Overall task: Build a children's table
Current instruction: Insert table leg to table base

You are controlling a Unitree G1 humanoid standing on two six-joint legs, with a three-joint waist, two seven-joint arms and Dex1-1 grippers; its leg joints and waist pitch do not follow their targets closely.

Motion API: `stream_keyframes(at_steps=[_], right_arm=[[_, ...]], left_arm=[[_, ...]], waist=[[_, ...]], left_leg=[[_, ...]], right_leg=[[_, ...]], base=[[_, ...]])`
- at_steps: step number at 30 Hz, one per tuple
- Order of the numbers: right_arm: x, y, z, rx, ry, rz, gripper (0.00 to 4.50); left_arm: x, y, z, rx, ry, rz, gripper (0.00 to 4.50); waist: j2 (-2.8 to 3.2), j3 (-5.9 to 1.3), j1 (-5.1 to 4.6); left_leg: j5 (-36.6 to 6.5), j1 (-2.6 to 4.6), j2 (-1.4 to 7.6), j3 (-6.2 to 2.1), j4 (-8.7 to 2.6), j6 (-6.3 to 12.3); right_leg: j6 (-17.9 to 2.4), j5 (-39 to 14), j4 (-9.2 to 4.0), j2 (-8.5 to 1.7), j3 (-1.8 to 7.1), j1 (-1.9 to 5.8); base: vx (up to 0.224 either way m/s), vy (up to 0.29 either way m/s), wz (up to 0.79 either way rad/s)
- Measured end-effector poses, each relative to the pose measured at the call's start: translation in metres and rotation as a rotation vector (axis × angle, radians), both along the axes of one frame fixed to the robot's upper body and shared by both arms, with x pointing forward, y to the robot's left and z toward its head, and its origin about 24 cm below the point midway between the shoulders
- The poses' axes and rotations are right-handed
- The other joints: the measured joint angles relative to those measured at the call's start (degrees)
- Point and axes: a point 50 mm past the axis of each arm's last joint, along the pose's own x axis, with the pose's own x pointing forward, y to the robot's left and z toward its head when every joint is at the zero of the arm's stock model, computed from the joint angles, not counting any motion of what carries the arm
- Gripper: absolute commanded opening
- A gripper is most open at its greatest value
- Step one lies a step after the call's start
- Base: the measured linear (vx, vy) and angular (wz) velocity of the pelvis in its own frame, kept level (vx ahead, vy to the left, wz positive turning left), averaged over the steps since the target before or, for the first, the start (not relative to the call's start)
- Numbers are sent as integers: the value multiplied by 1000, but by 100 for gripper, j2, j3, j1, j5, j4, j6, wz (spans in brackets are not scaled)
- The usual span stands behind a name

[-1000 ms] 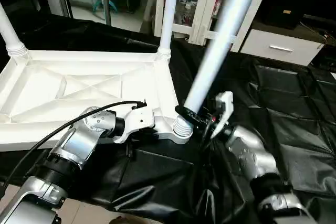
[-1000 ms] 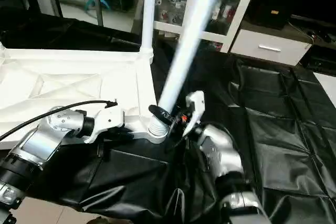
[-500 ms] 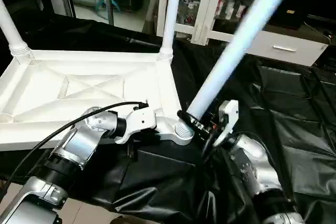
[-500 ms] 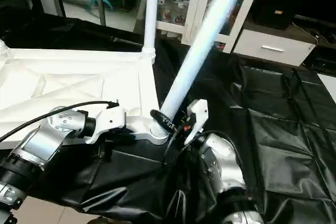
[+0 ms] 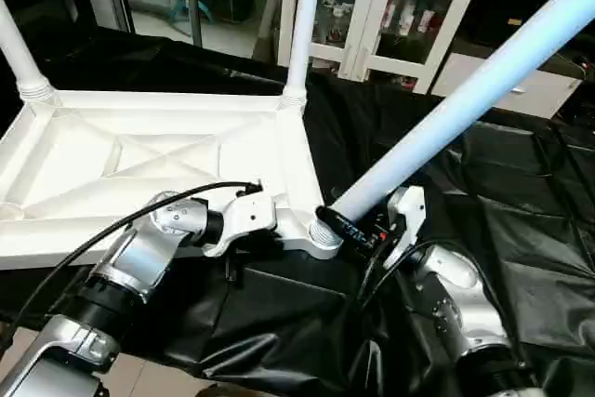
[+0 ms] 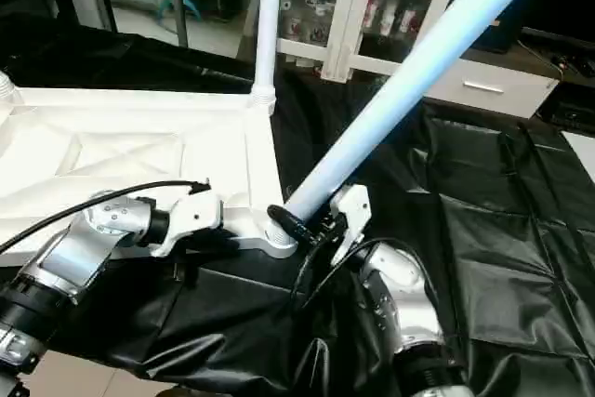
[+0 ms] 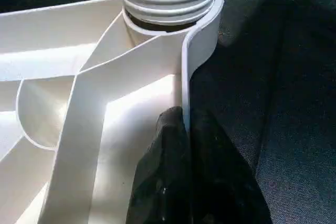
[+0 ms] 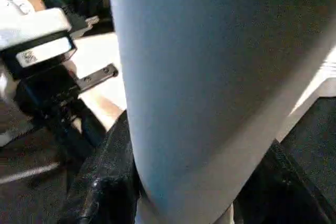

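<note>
While the left hand pinches the upturned tabletop's near rim on the counter, the right hand, clamped on the leg, holds it slanting up-right, its threaded foot at the near corner socket.

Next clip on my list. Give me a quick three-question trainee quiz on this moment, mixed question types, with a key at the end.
1. True or false: the leg in the right gripper stands upright.
2. What does the left gripper clamp? A) a leg B) the tabletop's rim C) the black cloth
3. How many legs already stand upright in corner sockets of the tabletop?

Key: 1 false, it leans steeply to the robot's right, its threaded end at the near corner socket. 2 B. 3 Two, at the far corners.
</note>
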Motion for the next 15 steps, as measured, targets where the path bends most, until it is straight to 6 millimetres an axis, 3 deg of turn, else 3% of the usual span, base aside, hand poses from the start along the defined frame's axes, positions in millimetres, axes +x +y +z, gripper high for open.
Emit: stream_keyframes(at_steps=[15], right_arm=[[24, 3, 23, -138, 109, 226, 186]], left_arm=[[-3, 4, 0, 6, 23, -6, 0]], waist=[[-7, -19, -20]], left_leg=[[0, 6, 1, 0, -7, -1]], right_leg=[[4, -5, 5, 1, -2, 2]], base=[[0, 0, 0]])
